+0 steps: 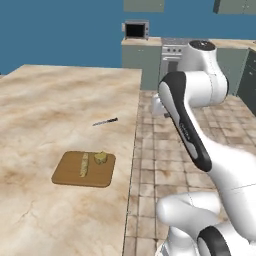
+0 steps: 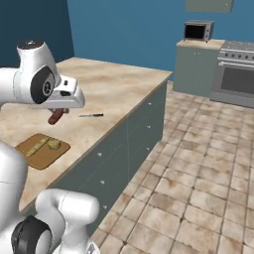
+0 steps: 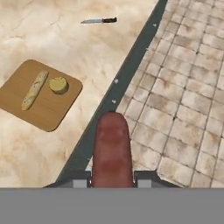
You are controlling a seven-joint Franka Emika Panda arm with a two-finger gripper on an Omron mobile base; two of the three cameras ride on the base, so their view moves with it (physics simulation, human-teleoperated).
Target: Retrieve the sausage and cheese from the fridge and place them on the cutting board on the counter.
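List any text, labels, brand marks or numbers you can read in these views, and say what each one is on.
None can be read.
Microwave: dark front, no legible marks.
Oven: plain front, no lettering visible.
Knife, cutting board and counter: no print.
Sausage in the end effector: plain dark red skin, no label.

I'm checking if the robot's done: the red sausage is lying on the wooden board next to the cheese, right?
Not quite. The sausage is in the gripper, as the hand view shows. On the cutting board beside the cheese lies a pale tan stick.
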